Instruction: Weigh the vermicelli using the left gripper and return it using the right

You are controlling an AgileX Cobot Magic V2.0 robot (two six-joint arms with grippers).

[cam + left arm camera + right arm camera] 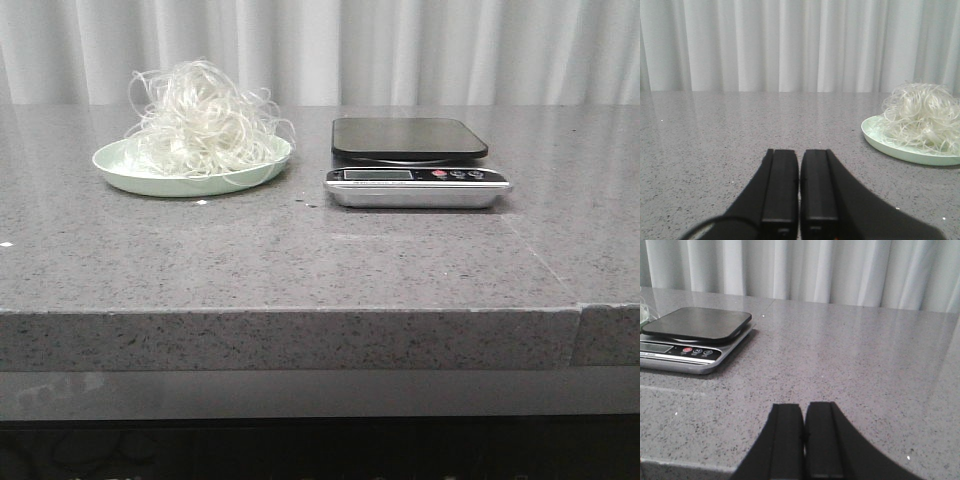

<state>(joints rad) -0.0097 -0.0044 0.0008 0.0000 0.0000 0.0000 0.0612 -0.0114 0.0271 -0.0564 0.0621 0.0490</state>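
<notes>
The vermicelli (205, 118), a fluffy whitish tangle, lies on a pale green plate (125, 170) at the back left of the grey stone table. It also shows in the left wrist view (922, 115) on the plate (875, 136). A kitchen scale (412, 160) with a black platform and silver front stands to the plate's right, platform bare; it also shows in the right wrist view (692, 337). My left gripper (799, 152) is shut and empty, low over the table, well short of the plate. My right gripper (804, 406) is shut and empty near the front edge, to the right of the scale. Neither gripper shows in the front view.
A white curtain (400, 50) hangs behind the table. The table's front edge (300, 312) runs across the front view, with a seam (578, 305) at the right. A few small white crumbs (201, 203) lie near the plate.
</notes>
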